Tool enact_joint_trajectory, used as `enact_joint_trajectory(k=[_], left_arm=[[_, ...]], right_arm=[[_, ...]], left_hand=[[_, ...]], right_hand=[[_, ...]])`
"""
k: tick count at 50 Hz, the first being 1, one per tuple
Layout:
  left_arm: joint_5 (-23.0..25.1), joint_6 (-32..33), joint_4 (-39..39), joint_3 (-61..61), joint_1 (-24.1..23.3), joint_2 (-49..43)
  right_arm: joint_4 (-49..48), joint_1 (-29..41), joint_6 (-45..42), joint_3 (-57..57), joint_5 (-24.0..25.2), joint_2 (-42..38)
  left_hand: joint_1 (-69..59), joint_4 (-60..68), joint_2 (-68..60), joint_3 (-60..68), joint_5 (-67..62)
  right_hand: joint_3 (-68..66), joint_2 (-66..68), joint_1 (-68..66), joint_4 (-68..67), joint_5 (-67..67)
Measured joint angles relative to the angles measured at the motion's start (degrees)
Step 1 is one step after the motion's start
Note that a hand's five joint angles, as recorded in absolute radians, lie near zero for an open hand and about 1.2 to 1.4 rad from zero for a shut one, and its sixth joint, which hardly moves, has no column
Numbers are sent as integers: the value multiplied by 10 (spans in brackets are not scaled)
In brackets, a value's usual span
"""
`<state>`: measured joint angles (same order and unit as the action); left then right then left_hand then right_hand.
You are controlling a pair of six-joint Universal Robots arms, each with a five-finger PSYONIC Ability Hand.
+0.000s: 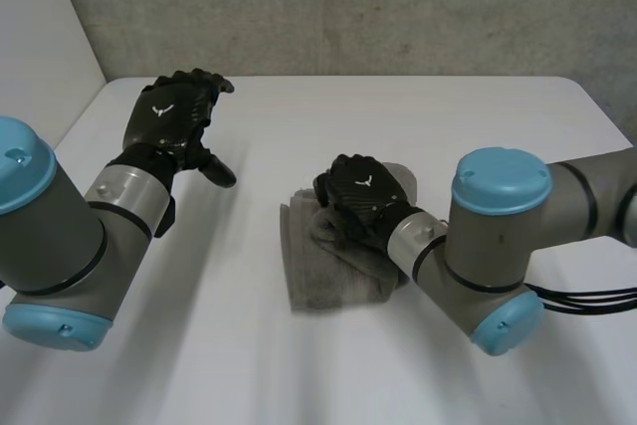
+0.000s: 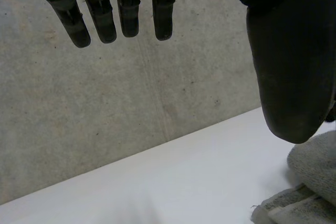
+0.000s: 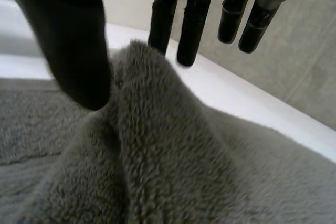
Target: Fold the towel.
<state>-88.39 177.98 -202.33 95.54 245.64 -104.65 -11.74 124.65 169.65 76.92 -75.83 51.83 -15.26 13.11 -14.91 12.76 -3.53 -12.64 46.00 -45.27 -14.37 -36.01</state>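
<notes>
A grey towel (image 1: 328,286) lies folded in a small bundle at the middle of the white table (image 1: 448,116). My right hand (image 1: 360,192) rests on its far part. In the right wrist view a raised ridge of towel (image 3: 157,129) stands between the thumb (image 3: 73,40) and the fingers (image 3: 191,30), which pinch it lightly. My left hand (image 1: 174,114) hovers above the table to the left of the towel, fingers (image 2: 126,14) straight and holding nothing. An edge of the towel (image 2: 315,171) lies below its thumb (image 2: 291,77).
A grey concrete wall (image 1: 348,7) runs behind the table's far edge. A pale wall (image 1: 40,37) stands at the left. Bare white tabletop (image 1: 219,345) surrounds the towel on all sides.
</notes>
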Motion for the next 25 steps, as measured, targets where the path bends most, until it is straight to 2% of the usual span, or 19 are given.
enact_joint_trajectory(k=[4, 7, 17, 25], left_arm=[[0, 0, -1, 3, -1, 0], [1, 0, -5, 7, -1, 0], [0, 0, -10, 11, 0, 2], [-8, 0, -10, 11, 6, 8]], right_arm=[[-1, 2, -3, -14, -5, -19], [-3, 2, -6, -22, -5, -28], [-18, 6, -33, -4, 9, 18], [-66, 28, -85, 73, 61, 100]], left_hand=[[0, 0, 0, 0, 0], [0, 0, 0, 0, 0], [0, 0, 0, 0, 0], [0, 0, 0, 0, 0]], right_hand=[[0, 129, -136, 0, -123], [0, 258, -270, 0, -264], [0, 266, -280, 0, -287], [0, 266, -280, 0, -286]])
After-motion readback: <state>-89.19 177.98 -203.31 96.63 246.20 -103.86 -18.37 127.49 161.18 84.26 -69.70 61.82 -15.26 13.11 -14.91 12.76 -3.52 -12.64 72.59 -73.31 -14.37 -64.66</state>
